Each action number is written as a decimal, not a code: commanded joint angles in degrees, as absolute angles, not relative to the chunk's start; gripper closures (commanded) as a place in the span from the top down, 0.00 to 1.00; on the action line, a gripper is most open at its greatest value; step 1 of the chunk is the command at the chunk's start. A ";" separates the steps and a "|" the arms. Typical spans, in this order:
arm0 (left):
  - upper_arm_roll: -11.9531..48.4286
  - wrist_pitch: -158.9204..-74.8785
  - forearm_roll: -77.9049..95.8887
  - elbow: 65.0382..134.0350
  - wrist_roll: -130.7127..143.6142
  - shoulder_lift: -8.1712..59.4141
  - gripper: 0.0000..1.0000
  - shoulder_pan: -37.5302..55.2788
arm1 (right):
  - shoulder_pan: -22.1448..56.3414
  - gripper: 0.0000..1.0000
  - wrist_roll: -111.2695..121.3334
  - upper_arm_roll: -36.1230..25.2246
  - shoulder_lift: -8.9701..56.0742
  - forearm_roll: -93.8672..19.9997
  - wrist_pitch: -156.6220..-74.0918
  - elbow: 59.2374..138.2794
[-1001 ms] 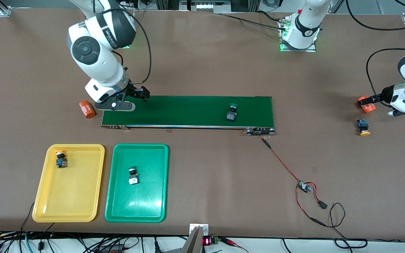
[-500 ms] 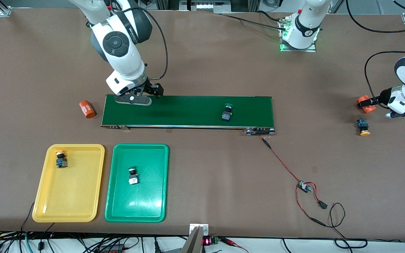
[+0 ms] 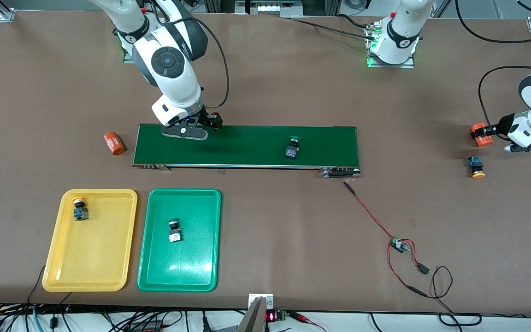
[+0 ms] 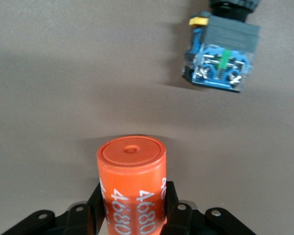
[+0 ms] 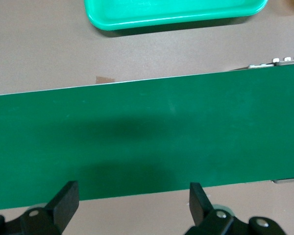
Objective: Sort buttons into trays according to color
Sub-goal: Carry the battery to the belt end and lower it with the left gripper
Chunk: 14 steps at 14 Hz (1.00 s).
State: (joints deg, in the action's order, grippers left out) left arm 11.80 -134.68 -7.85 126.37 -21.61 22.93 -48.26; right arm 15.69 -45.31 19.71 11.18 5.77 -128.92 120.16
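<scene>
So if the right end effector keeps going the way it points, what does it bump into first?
Probably the green conveyor belt. The right end effector hangs open over its end toward the right arm's side, pointing down at bare belt, with nothing showing between its fingers. How high it hangs is hard to judge.

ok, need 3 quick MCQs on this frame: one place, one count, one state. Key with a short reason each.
1. Where is the green-capped button not yet in a tray?
A. on the conveyor belt
B. in the yellow tray
C. on bare table

2. How many buttons lie in trays?
A. one
B. two
C. four

3. What is the left gripper doing?
A. open over the belt
B. closing on a button
C. closed around the orange 4680 cylinder

Key:
1 A: green-capped button sits on conveyor belt.
2 B: one in yellow tray, one in green tray.
3 C: left gripper has its fingers against the orange 4680 cylinder.
</scene>
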 commanded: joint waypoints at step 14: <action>40.68 -124.89 -8.88 124.63 -40.66 14.06 0.00 -42.28 | 16.26 1.00 -48.08 20.04 12.83 7.64 -132.10 120.32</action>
